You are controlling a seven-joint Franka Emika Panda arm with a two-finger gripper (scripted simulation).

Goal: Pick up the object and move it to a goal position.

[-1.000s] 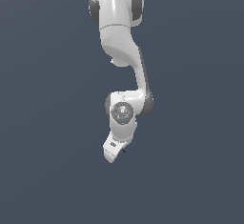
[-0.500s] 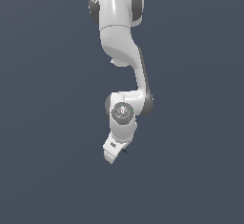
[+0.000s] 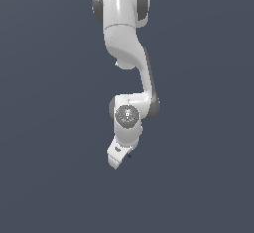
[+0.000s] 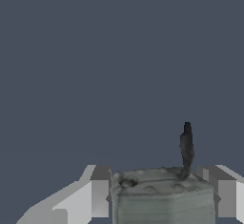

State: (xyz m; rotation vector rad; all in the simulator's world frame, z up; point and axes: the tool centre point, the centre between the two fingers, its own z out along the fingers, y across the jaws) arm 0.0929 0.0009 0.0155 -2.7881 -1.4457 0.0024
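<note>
Object (image 4: 162, 197) clamped between gripper (image 4: 159, 194) fingers (image 4: 97, 194), open grey space all round

Arm (image 3: 124, 33) hangs down from the top-centre of the exterior view, w/ the tool (image 3: 120, 158) at its lower end, tilted toward that view's left. Wrist view: the object (image 4: 163, 197) sits between the two fingers (image 4: 97, 197), one on either side, touching or nearly so. Its thin stick (image 4: 186, 147) rises off the block near one finger. In the exterior view the object is prob. just a speck beside the tool.
</note>
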